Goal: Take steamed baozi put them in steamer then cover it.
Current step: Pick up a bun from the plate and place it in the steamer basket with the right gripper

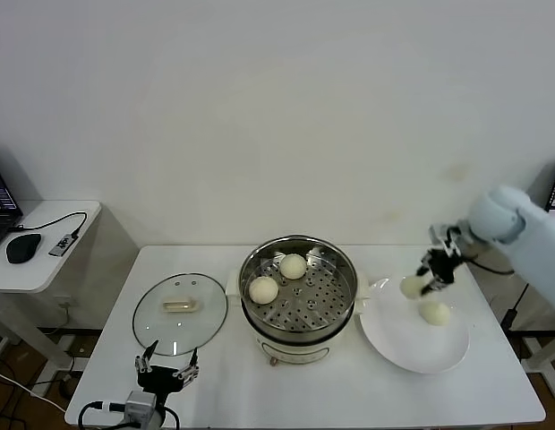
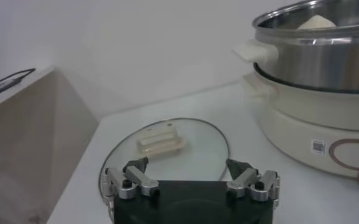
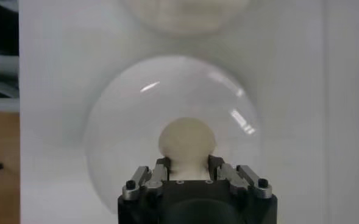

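Right arm: white-shelled, enters from the right edge and reaches left and slightly near. Its black right gripper with silver fingers [image 1: 427,283] hangs raised at right of centre, fingers pointing down and clamped on a small round cream-white dough bun [image 3: 187,141]; in the right wrist view the fingers press both sides of that bun.

Left arm: parked at the near left. Its black left gripper with silver fingers [image 1: 166,363] is held above the table, fingers spread wide and holding nothing.

The steamer [image 1: 298,296] sits mid-table, two baozi [image 1: 278,278] inside at 10 o'clock. The cover [image 1: 180,313] lies at its 9, the plate [image 1: 414,339] at 3 with one bun [image 1: 434,313].
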Action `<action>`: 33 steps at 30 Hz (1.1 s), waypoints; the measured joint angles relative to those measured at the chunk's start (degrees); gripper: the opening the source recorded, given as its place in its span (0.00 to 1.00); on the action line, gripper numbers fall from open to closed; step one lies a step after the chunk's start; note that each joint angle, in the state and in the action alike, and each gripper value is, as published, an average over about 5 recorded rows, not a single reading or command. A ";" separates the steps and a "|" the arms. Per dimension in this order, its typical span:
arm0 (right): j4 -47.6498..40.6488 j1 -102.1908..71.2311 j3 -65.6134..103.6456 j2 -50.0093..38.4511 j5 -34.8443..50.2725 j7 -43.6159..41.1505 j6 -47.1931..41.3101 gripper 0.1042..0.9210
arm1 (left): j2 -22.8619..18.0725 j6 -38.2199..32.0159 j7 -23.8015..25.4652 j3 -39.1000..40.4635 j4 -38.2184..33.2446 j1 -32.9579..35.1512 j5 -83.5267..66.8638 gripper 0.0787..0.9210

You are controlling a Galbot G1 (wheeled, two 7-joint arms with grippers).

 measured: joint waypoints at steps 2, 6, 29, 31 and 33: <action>-1.39 2.77 -1.90 2.17 2.36 -0.20 5.12 0.38 | -0.01 -0.08 -0.25 -0.21 -0.20 0.18 0.05 0.88; -2.30 6.62 -4.60 6.00 4.67 -0.44 14.03 0.38 | -0.13 -0.13 -0.68 -0.71 -0.55 0.51 0.04 0.88; 7.37 9.98 -13.92 21.87 -14.83 1.94 44.88 0.38 | -0.99 -0.18 -1.84 -1.50 -4.12 2.35 0.28 0.88; 8.32 9.58 -14.40 22.44 -16.14 2.07 45.67 0.38 | -0.99 -0.18 -1.87 -1.50 -4.26 2.40 0.27 0.88; 9.25 9.14 -14.87 22.82 -17.17 2.20 46.24 0.38 | -0.97 -0.18 -1.87 -1.51 -4.34 2.45 0.25 0.88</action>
